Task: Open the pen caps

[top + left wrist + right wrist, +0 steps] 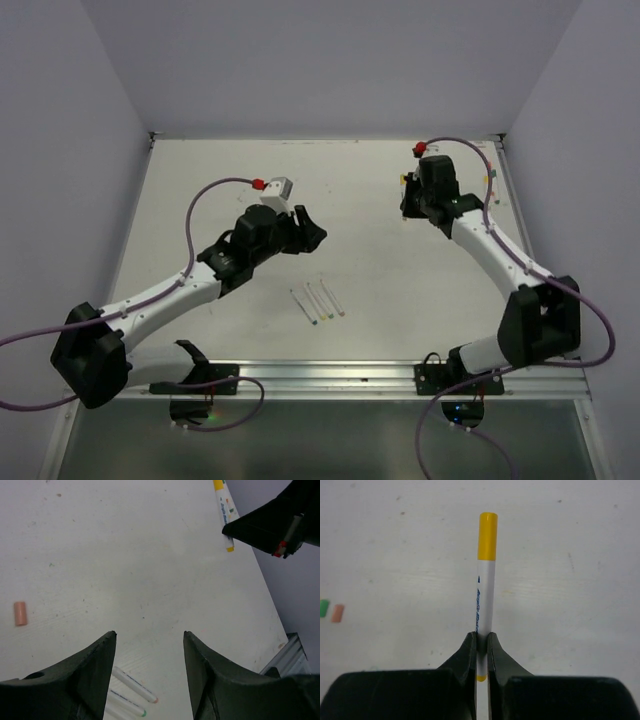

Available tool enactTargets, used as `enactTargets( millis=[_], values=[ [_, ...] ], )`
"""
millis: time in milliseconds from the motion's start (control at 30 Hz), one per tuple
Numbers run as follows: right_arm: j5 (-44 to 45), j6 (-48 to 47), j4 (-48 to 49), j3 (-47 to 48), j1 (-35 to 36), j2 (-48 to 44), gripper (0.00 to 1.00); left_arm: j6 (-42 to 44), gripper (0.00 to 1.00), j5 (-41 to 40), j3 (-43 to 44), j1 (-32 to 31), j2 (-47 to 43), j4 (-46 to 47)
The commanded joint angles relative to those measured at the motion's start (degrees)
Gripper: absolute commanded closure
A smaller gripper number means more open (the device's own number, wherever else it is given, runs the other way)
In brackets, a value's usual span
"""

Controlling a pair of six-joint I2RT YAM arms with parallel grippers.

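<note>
My right gripper (481, 637) is shut on the white barrel of a pen (484, 600), whose yellow cap (487, 536) points away from the fingers. In the top view this gripper (410, 207) is at the far right of the table. The left wrist view shows the same pen (223, 515) held up over the table. My left gripper (149, 635) is open and holds nothing; it hovers mid-table (308, 232). Four more white pens (318, 301) lie side by side nearer the front, two of them (134, 685) showing orange and green tips between my left fingers.
A loose pinkish cap (20, 613) lies on the table to the left of my left gripper. A green cap (324, 607) and an orange cap (337, 613) lie side by side left of my right gripper. Purple cables trail from both arms. Walls enclose the table.
</note>
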Motion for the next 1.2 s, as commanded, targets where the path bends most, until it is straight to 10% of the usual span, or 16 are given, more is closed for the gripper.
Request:
enactTargets(
  millis=[0,500,1167],
  values=[
    [-9.61,2.39,2.85,-8.27,3.37,-9.85,1.00,-1.06,0.41,7.81,3.92,2.64,-2.62,-7.77],
    [-14.03,12.41,4.18,-16.38,25.52,-24.39,1.00,-17.41,0.41,31.04,-3.63,6.25,0.54,13.14],
    [-9.01,13.73,4.35,-15.67,34.85,-24.02,1.00,-18.04,0.46,29.20,-4.86,6.25,0.98,13.85]
  ],
)
